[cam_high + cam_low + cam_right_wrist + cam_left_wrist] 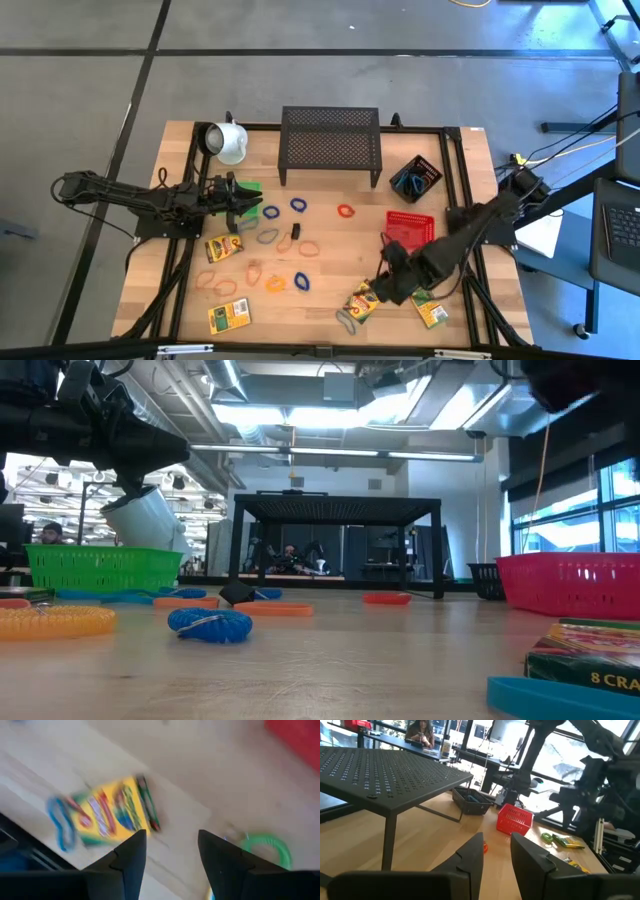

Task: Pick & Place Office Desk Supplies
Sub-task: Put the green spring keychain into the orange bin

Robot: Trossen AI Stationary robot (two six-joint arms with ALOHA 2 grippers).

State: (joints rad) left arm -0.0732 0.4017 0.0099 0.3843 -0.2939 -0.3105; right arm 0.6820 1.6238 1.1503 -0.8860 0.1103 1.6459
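The right claw [383, 283] is held over a crayon box [362, 301] near the tabletop's [330, 265] front edge, fingers apart and empty. The box is judged light, stiff cardboard, best pinched across its narrow sides; a blue rubber band [60, 822] touching it may snag. The left claw [243, 203], narrowly parted and empty, waits by the green basket [100, 568]

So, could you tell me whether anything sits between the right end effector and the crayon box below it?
Nothing visible does: the right end effector hangs with fingers apart above the crayon box, bare table between them.

The whole table [330, 300] is seen from straight overhead, and level from its surface. Wrist views sit close; the mesh rack [330, 145] is shared by three views.
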